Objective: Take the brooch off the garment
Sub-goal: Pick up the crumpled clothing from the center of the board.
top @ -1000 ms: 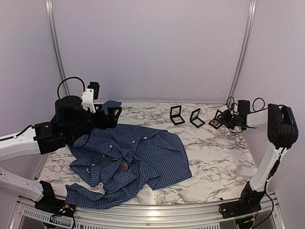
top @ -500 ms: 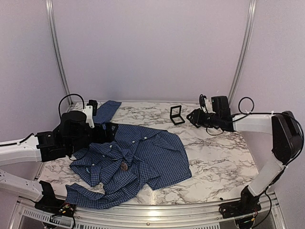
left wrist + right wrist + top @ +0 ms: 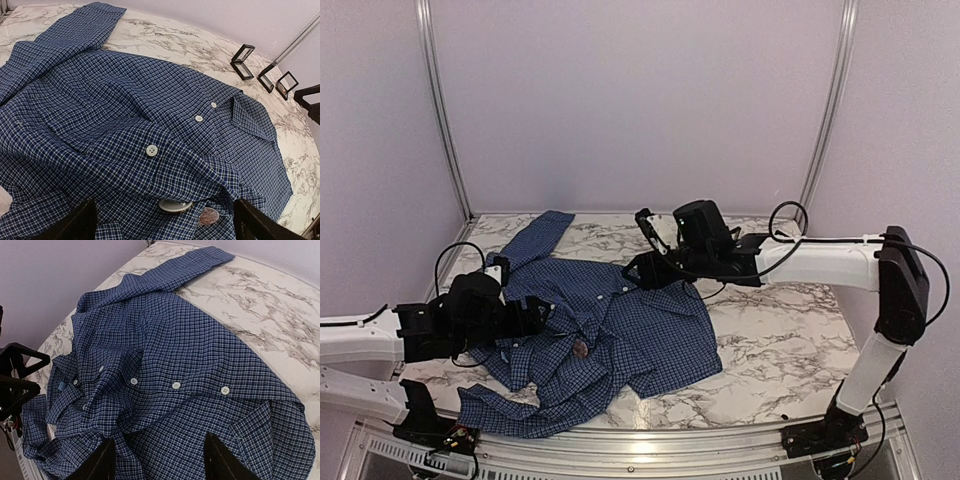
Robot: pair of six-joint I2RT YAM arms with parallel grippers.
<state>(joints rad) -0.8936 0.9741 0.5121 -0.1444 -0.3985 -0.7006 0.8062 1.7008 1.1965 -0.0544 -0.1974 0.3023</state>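
Lilac walls close in a white marbled table [image 3: 790, 330], three small open black frames at its back right. The garment [image 3: 620, 320], soft fine-checked blue cloth, lies rumpled left of centre, one sleeve reaching toward the far-left corner. The brooch [image 3: 580, 348], small, round and reddish-brown, sits in a fold at the garment's near middle; its facing is unclear. The left gripper [image 3: 162, 222] and the right gripper [image 3: 160, 460] hover over the cloth, both spread wide and empty
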